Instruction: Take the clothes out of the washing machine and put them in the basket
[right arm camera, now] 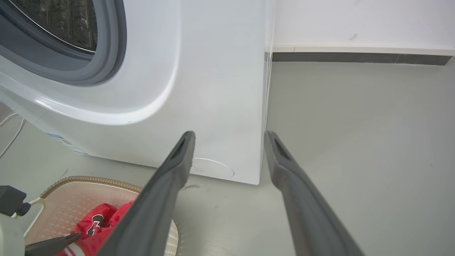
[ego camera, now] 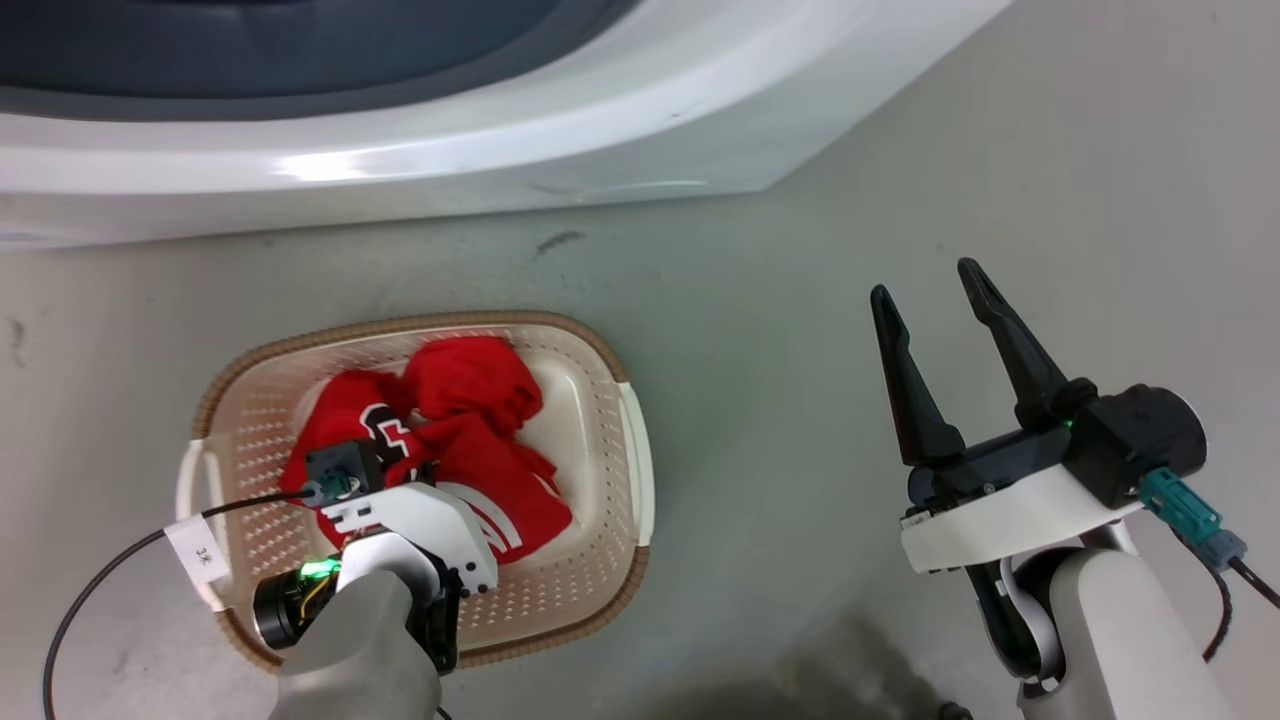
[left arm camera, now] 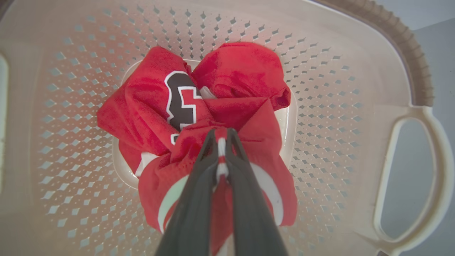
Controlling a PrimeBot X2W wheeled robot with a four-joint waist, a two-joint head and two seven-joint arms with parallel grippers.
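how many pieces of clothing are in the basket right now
1: a red jersey bunched in the middle of the basket, a striped fold pinched by the left gripper. Anything under it would be hidden.

We see a smooth pale grey floor (ego camera: 800,300) with a small dark scuff (ego camera: 560,240) at upper centre of the head view. At the upper right of the right wrist view, a white wall (right arm camera: 355,21) meets it along a dark skirting strip (right arm camera: 355,58).
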